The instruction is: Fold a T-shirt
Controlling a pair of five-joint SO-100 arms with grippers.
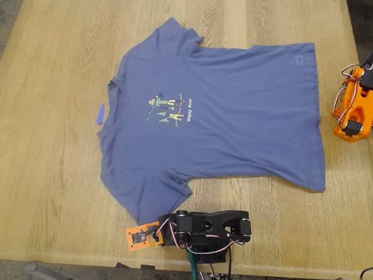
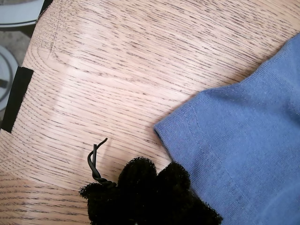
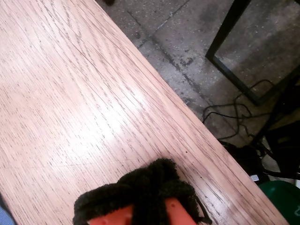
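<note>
T-shirt soft matt knit cloth, fine ribbed weave and stitched sleeve hem clear in first wrist view; chest print flat, matt. Table light oak-look wood, open streaky grain, satin sheen with pale glare patches. My first gripper tips wrapped in black fuzzy fabric, thin black wire tie beside; body black plastic. My second gripper same black fuzzy wrap over glossy orange plastic. Floor rough grey concrete

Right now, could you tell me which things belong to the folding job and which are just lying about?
For the job:
- T-shirt, spread flat on the table

Lying about:
- small blue scrap beside the collar
</note>
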